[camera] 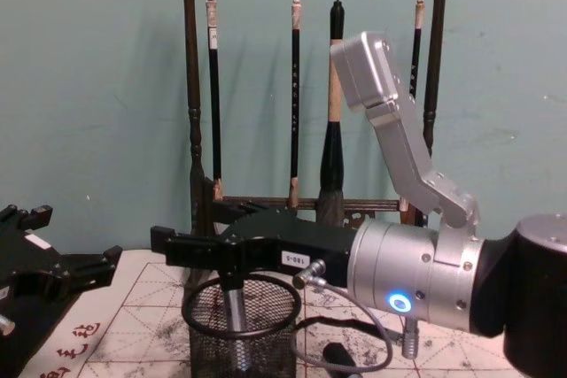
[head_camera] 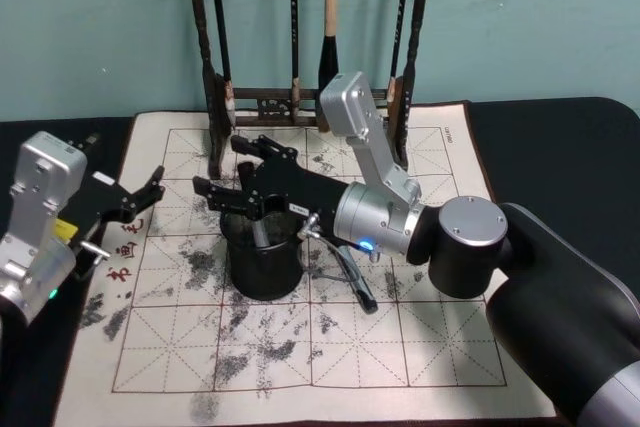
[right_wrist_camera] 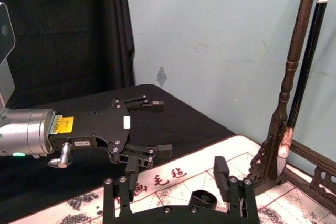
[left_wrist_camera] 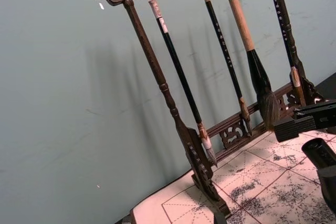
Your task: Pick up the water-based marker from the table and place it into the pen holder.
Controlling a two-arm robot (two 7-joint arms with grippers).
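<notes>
The pen holder (head_camera: 264, 265), a black wire-mesh cup, stands on the whitish mat of the table (head_camera: 400, 347). A grey water-based marker (camera: 236, 318) stands inside it, leaning on the mesh; its dark top (right_wrist_camera: 203, 199) shows between my right fingers. My right gripper (head_camera: 218, 163) hovers open just above the holder's rim (camera: 239, 282), touching nothing. My left gripper (head_camera: 146, 197) hangs open over the mat's left edge, apart from the holder, and it also shows in the right wrist view (right_wrist_camera: 149, 127).
A tall dark wooden brush rack (head_camera: 300, 97) with several hanging brushes stands at the mat's far edge, close behind the holder. A dark pen-like object (head_camera: 355, 282) lies on the mat right of the holder, under my right forearm. Teal wall behind.
</notes>
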